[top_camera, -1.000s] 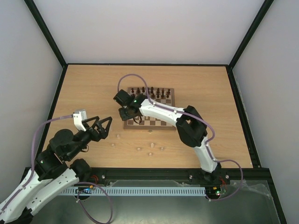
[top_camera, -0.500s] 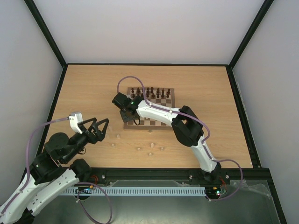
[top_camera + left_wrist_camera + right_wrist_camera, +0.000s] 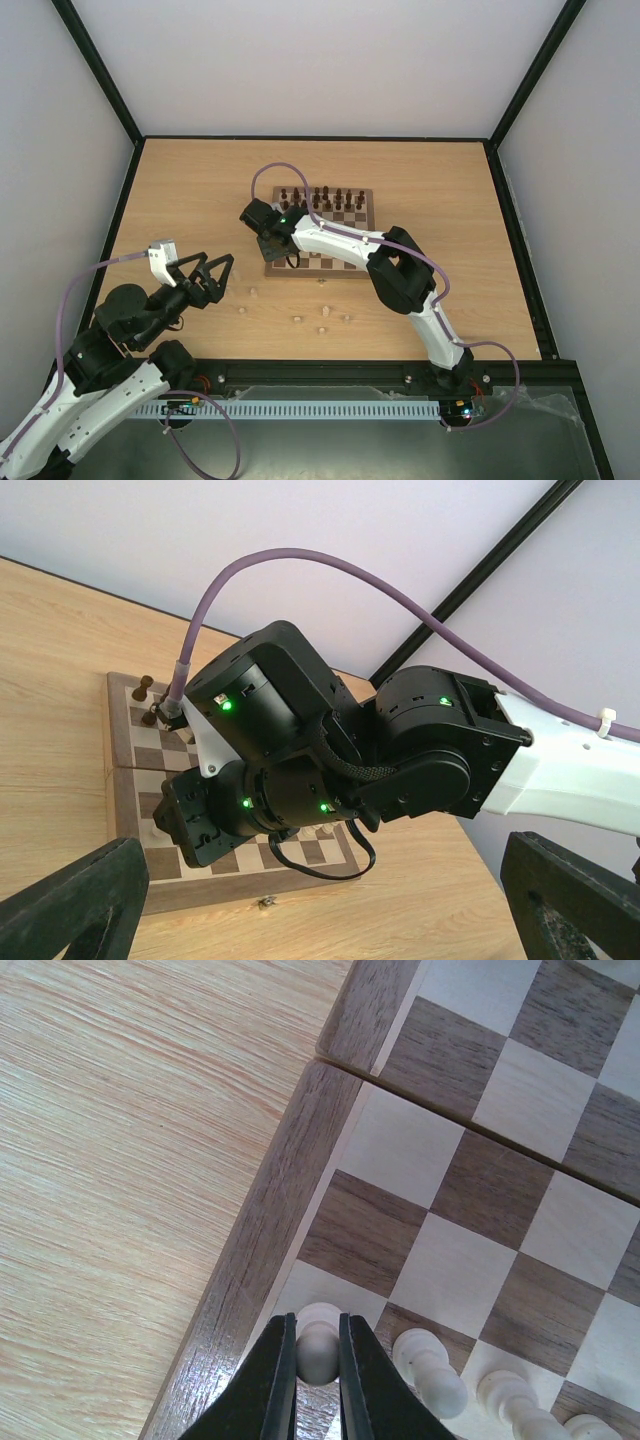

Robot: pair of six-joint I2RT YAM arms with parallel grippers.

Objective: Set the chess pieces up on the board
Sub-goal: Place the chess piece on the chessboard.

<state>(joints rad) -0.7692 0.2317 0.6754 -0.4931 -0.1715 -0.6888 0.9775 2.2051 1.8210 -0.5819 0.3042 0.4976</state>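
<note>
The right arm (image 3: 340, 243) rises from its base at 5 o'clock in the top view, folds at the elbow and stretches its forearm toward 10 o'clock. Its wrist tips downward, and the right gripper (image 3: 318, 1332) has its jaws drawn nearly together, pinching a piece (image 3: 318, 1348). The left arm (image 3: 110, 375) sits folded at 7 o'clock. The left gripper (image 3: 212, 265) points toward 1 o'clock, jaws spread wide, holding nothing.

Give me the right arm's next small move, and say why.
Probably ease the right gripper straight down and open it. Its fingers are shut on a pale chess piece over a pale square at the edge of the board, in line with other pale pieces standing beside it. Whether its base touches the square cannot be told, so lower gently first.
</note>
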